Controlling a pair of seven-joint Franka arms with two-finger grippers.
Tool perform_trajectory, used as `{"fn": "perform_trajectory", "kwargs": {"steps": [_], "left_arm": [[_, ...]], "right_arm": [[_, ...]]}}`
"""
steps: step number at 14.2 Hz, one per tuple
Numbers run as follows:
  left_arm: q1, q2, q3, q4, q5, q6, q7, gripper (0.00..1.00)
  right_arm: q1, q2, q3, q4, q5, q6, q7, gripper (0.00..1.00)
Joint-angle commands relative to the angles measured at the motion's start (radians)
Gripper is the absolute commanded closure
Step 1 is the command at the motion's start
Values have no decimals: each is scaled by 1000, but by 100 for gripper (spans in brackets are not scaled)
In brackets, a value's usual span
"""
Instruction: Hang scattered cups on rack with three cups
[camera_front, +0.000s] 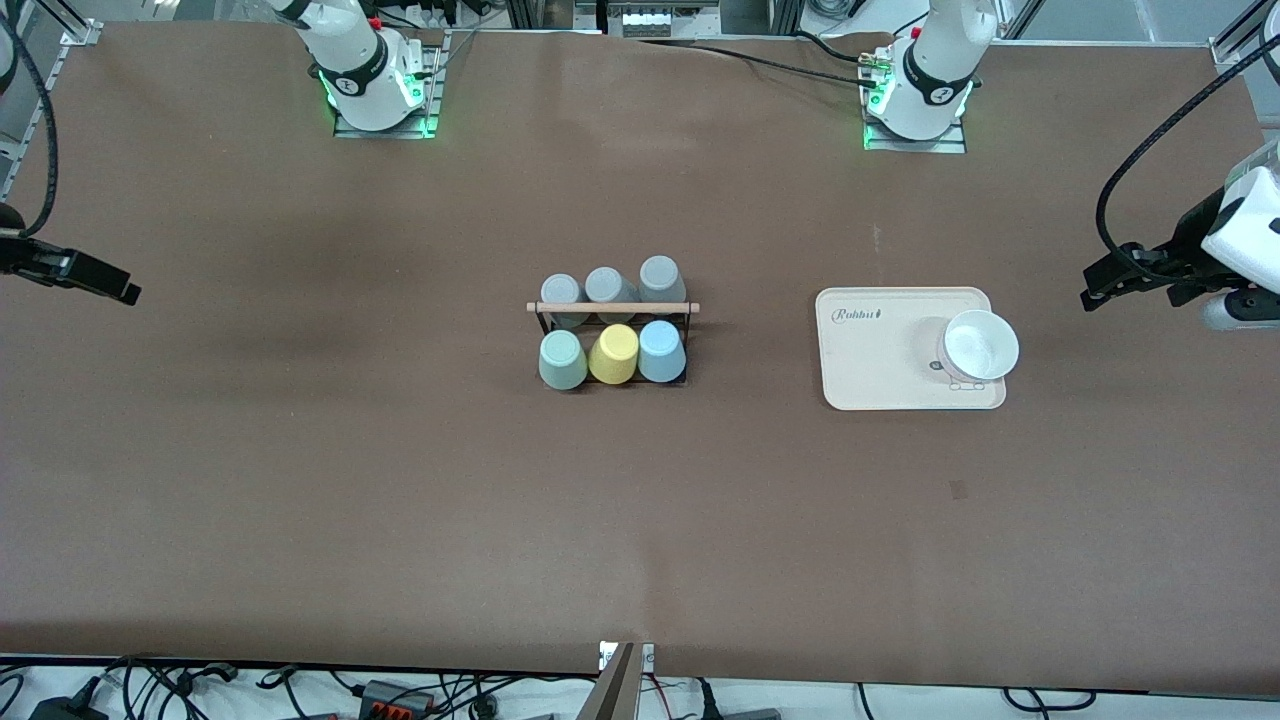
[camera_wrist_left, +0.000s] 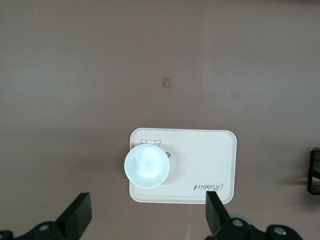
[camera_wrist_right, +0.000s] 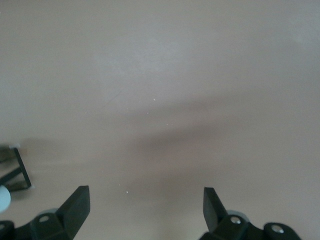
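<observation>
The black wire rack (camera_front: 614, 309) with a wooden rod across its top stands mid-table. The pale sage-green cup (camera_front: 562, 359) and the light blue cup (camera_front: 661, 351) sit upside down on its pegs in the row nearer the front camera, with a yellow cup (camera_front: 613, 354) between them. Three grey cups (camera_front: 609, 286) fill the farther row. My left gripper (camera_front: 1092, 295) is open and empty, up in the air at the left arm's end of the table; its wrist view (camera_wrist_left: 148, 202) looks down on the tray. My right gripper (camera_front: 128, 292) is open and empty at the right arm's end, over bare table (camera_wrist_right: 146, 195).
A cream rectangular tray (camera_front: 870, 370) lies toward the left arm's end, with a white bowl (camera_front: 981, 345) on it. Both show in the left wrist view: the tray (camera_wrist_left: 200, 155) and the bowl (camera_wrist_left: 146, 166). A corner of the rack (camera_wrist_right: 17, 172) shows in the right wrist view.
</observation>
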Motion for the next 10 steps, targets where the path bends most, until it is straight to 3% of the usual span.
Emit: {"fn": "perform_trajectory", "kwargs": {"steps": [1, 10], "left_arm": [[17, -20, -15, -16, -2, 3, 11, 0], [15, -21, -17, -16, -1, 2, 11, 0]], "right_arm": [[-3, -52, 7, -57, -7, 22, -96, 0], [8, -44, 7, -49, -22, 48, -118, 0]]}}
